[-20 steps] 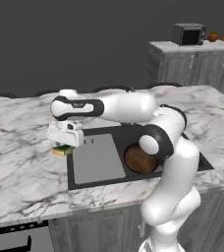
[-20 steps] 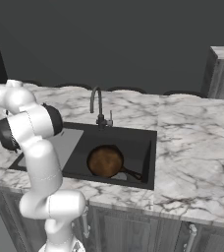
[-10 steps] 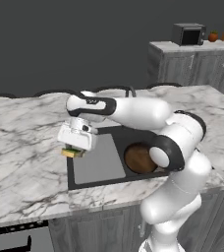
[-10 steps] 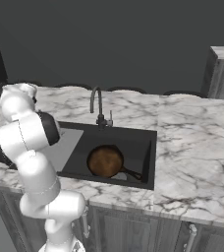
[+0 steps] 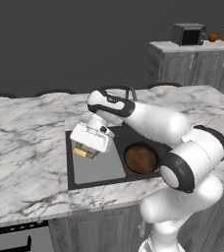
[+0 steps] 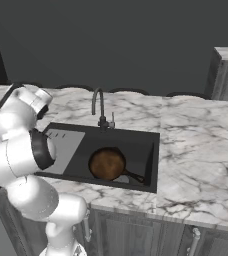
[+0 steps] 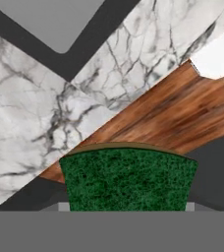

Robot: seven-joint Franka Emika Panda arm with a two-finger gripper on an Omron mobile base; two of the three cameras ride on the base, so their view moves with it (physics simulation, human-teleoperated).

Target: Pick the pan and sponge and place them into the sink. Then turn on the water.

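Fingers of the gripper were closed on the sponge, left of centre in the left base view, over the sink's grey drainboard. Its green top sat low in the hand view. Pan lay in the basin.

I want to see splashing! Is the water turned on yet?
Off. No stream falls from the faucet, and the pan sits dry in the sink.
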